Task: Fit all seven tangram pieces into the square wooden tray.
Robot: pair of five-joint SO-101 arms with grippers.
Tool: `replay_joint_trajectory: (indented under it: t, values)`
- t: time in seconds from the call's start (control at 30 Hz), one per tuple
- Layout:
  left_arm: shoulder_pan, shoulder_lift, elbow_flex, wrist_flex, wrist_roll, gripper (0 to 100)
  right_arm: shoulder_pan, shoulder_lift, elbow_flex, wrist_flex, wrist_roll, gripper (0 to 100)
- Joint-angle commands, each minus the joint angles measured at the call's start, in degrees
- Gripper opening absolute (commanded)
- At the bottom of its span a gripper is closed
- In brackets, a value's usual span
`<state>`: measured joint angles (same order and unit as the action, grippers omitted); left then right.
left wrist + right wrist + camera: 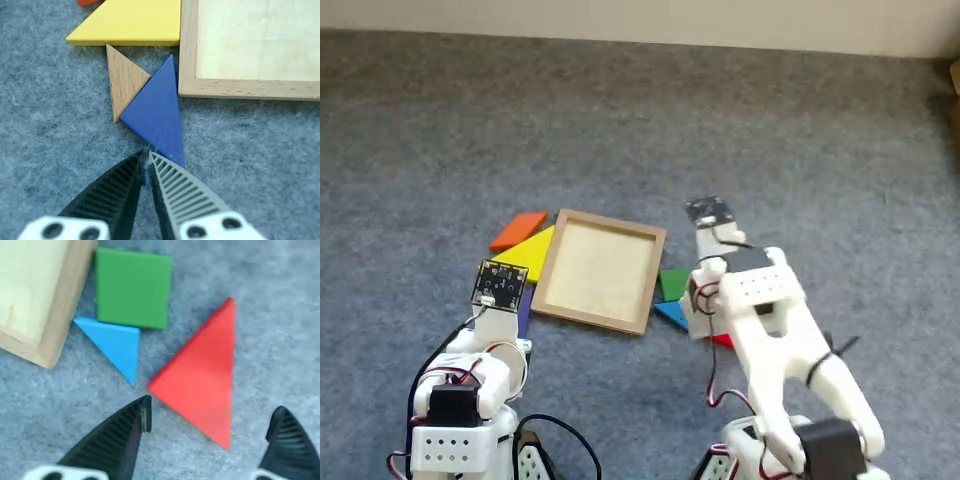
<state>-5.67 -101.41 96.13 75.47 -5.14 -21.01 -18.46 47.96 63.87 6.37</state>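
Centrally on the grey tabletop [770, 140] lay the square wooden tray [588, 316], slightly turned, with all seven pieces outside it on the felt. In the high view two clusters flanked the tray.

On the left arm's side, the orange piece [518, 229] sat farthest from the arms. The yellow triangle [532, 253] lay next to it, one short edge against the tray's outer rim [187, 50]. In the left wrist view a plain wooden triangle [124, 80] touched the yellow triangle's [132, 22] other short edge with one corner. The dark blue triangle [155, 112] leaned against the wooden one and sat just beside the tray's corner.

The left gripper [147, 157] hung low over the felt, its fingers [120, 185] pressed together and pinching nothing. Their tips sat right at the sharp near corner of the dark blue triangle. I could not tell whether they touched it.

On the other side, the green square [133, 287] lay just beside the tray's rim [60, 305], and the light blue triangle [115, 342] met its near edge. The red triangle [202, 377] lay a little apart from both, flat on the felt. The right gripper [210, 417] hovered above it with its fingers [117, 440] spread wide. One was near the triangle's corner and the other beyond its long side.
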Motion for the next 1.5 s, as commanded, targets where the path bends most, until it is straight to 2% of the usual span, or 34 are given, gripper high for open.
replay_joint_trajectory:
  t: [0.0, 0.3, 0.6, 0.83, 1.0, 1.13, 1.47]
  values:
    - [-0.48, -3.21, 1.1, 0.18, 0.35, 1, -2.68, 1.71, -0.48, -3.03, 0.53, 35.7]
    - [-0.48, -3.21, 1.1, 0.18, 0.35, 1, -1.8, 6.81, -1.45, -5.76, 0.53, 35.7]
    - [-0.48, -3.21, 1.1, 0.18, 0.35, 1, 3.3, 15.08, -6.55, -5.67, 3.08, 35.6]
    - [-0.48, -3.21, 1.1, 0.18, 0.35, 1, 3.3, 15.96, -6.64, -5.67, 3.25, 28.8]
    - [-0.48, -3.21, 1.1, 0.18, 0.35, 1, 3.3, 15.78, -6.73, -5.67, 2.73, 28.9]
    - [-0.48, -3.21, 1.1, 0.18, 0.35, 1, 3.12, 15.78, -9.8, -5.23, -2.02, 29.0]
    - [-0.57, -3.21, 1.1, 0.18, 0.35, 1, 3.3, 16.13, -11.65, -5.23, -1.93, 29.0]
